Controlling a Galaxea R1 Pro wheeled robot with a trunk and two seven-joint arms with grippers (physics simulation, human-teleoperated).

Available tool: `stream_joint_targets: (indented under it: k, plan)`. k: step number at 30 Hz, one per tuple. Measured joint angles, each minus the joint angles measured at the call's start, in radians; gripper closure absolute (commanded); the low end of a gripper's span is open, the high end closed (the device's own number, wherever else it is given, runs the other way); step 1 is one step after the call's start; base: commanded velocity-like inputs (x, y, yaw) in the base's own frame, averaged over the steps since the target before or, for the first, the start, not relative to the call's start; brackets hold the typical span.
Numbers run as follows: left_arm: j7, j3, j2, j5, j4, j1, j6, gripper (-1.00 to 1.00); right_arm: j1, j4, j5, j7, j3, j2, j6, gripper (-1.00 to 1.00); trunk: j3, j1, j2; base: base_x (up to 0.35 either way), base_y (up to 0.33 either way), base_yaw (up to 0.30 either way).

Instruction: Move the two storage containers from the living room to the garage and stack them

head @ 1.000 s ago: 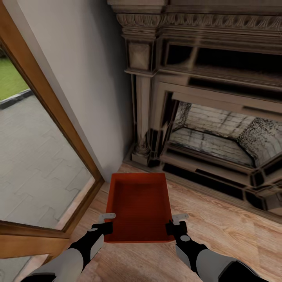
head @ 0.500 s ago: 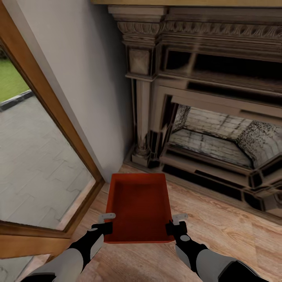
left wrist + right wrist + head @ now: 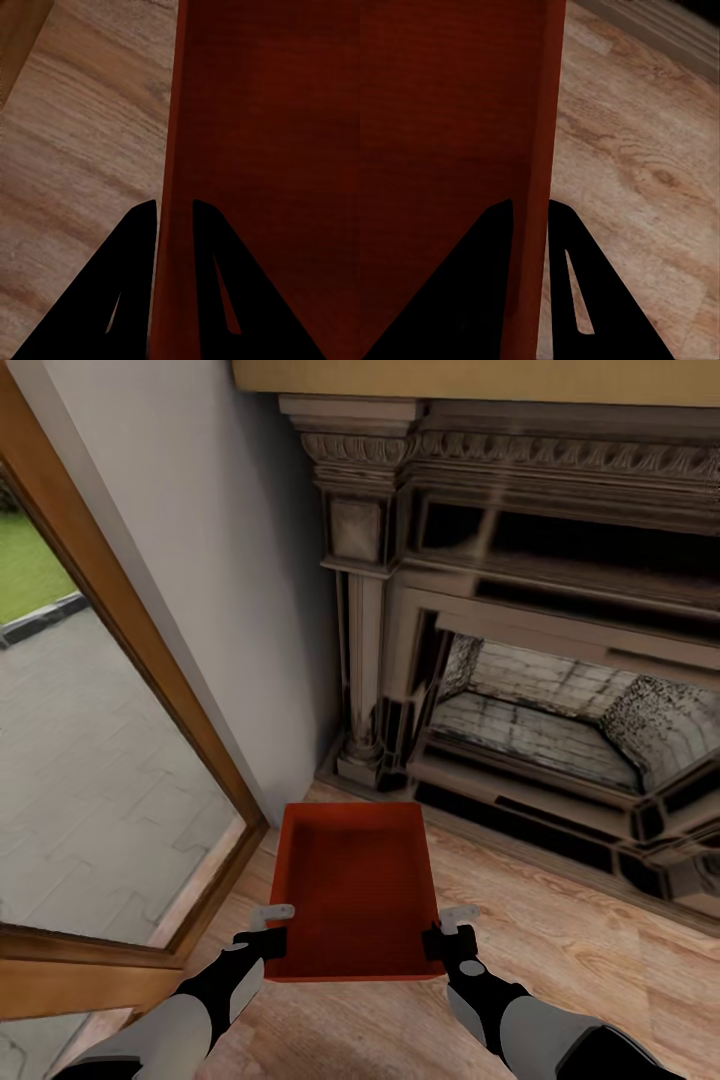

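One orange-red storage container (image 3: pixel 350 885) sits low over the light wood planks of the living room, in front of the fireplace. My left gripper (image 3: pixel 270 928) is shut on its left wall and my right gripper (image 3: pixel 447 932) is shut on its right wall, both near the near end. In the left wrist view the thin wall of the container (image 3: pixel 262 135) runs between the black fingers of the left gripper (image 3: pixel 174 202). The right wrist view shows the container (image 3: pixel 450 112) wall pinched by the right gripper (image 3: pixel 530 201). The garage is out of view.
An ornate dark fireplace (image 3: pixel 520 660) stands right behind the container. A pale wall (image 3: pixel 230 590) and a wood-framed glass door (image 3: pixel 130 660) lie to the left. Open plank floor (image 3: pixel 580 970) stretches to the right.
The room has slid slightly down in the picture, so the camera has moved. The container and both grippers keep their places in the view, still clamped.
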State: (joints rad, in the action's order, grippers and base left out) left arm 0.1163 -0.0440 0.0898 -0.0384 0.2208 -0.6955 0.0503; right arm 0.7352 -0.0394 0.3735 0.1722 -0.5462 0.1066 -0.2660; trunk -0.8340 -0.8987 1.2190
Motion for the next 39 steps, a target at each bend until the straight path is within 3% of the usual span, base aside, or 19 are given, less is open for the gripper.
stream_joint_targets:
  k: [39]
  plan:
    - [-0.001, 0.004, -0.001, -0.001, -0.001, 0.000, 0.000, 1.00, -0.004, 0.002, 0.002, -0.001, 0.002, 0.000, -0.005, 1.00, 0.122, 0.150, -0.273, 0.000, 0.000, 0.000]
